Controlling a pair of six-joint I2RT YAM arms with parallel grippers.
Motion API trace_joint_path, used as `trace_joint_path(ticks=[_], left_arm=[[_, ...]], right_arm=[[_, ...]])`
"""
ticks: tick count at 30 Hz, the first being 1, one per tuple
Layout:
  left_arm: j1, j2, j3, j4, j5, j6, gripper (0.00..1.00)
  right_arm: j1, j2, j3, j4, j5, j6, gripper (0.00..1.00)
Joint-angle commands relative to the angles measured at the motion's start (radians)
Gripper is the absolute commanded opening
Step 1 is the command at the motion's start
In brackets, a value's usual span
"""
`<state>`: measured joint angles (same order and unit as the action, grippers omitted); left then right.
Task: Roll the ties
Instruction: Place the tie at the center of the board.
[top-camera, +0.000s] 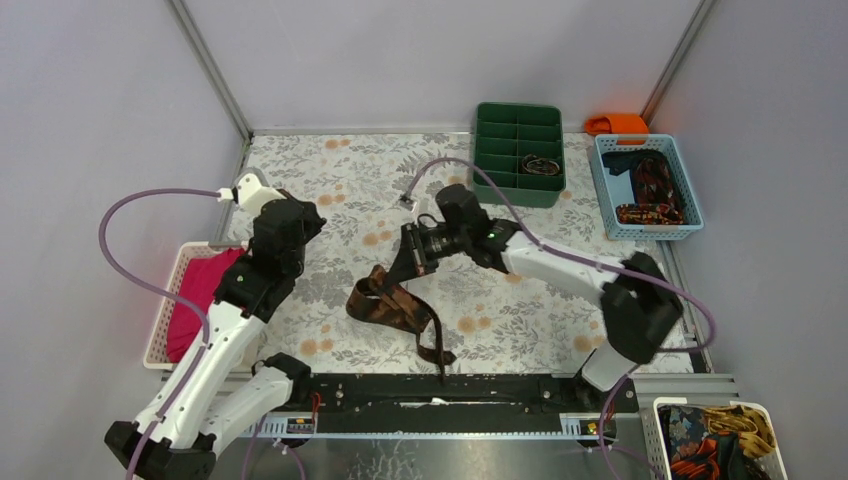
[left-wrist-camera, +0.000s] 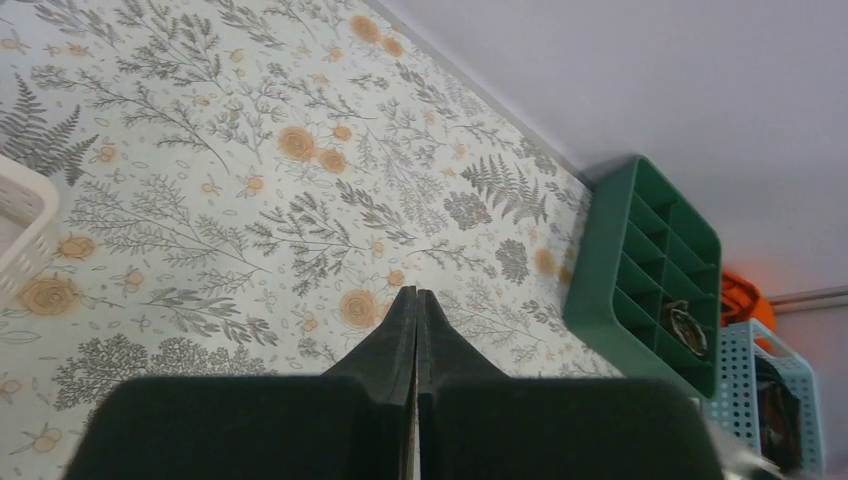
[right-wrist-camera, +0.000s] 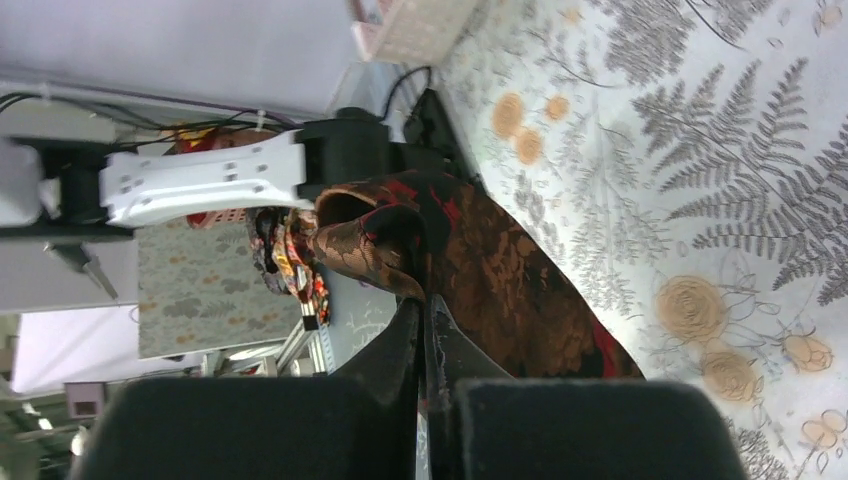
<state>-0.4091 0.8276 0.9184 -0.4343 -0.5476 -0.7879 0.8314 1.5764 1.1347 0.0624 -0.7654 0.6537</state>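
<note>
A brown tie (top-camera: 392, 306) with orange-tan pattern lies crumpled on the floral table mat, its thin tail trailing to the near edge. My right gripper (top-camera: 398, 270) is shut on a fold of this tie at its far end. In the right wrist view the fingers (right-wrist-camera: 424, 303) pinch the brown fabric (right-wrist-camera: 500, 270), which loops up past the tips. My left gripper (top-camera: 312, 224) is shut and empty above the mat, left of the tie; its closed tips (left-wrist-camera: 416, 294) show over bare mat. More ties lie in the blue basket (top-camera: 690, 205) and in the white basket (top-camera: 662, 408) at the near right.
A green divided organizer (top-camera: 518, 112) stands at the back, with a dark rolled item (top-camera: 541, 165) in one compartment. An orange cloth (top-camera: 618, 123) lies behind the blue basket. A white basket (top-camera: 160, 330) with a magenta cloth (top-camera: 200, 290) sits at the left edge.
</note>
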Motion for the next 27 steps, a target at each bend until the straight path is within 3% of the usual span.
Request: trace_joint_path(ticks=[1, 9, 13, 16, 22, 27], left_arm=[[-0.004, 0.029, 0.045, -0.05, -0.078, 0.001, 0.0], [-0.004, 0.051, 0.015, -0.019, -0.128, 0.008, 0.0], [-0.004, 0.067, -0.019, 0.017, -0.128, 0.012, 0.0], [-0.004, 0.098, -0.03, 0.033, -0.125, 0.015, 0.0], [-0.004, 0.144, -0.05, 0.069, -0.108, 0.029, 0.0], [-0.004, 0.166, -0.076, 0.13, -0.055, 0.045, 0.0]], right_arm=[[-0.003, 0.197, 0.102, -0.025, -0.094, 0.009, 0.0], [-0.045, 0.55, 0.493, -0.27, -0.051, -0.188, 0.03], [-0.075, 0.598, 0.604, -0.337, 0.06, -0.266, 0.53], [-0.11, 0.591, 0.625, -0.34, 0.09, -0.281, 0.69], [-0.144, 0.407, 0.484, -0.374, 0.267, -0.359, 0.71], [-0.079, 0.19, 0.271, -0.415, 0.476, -0.419, 0.64]])
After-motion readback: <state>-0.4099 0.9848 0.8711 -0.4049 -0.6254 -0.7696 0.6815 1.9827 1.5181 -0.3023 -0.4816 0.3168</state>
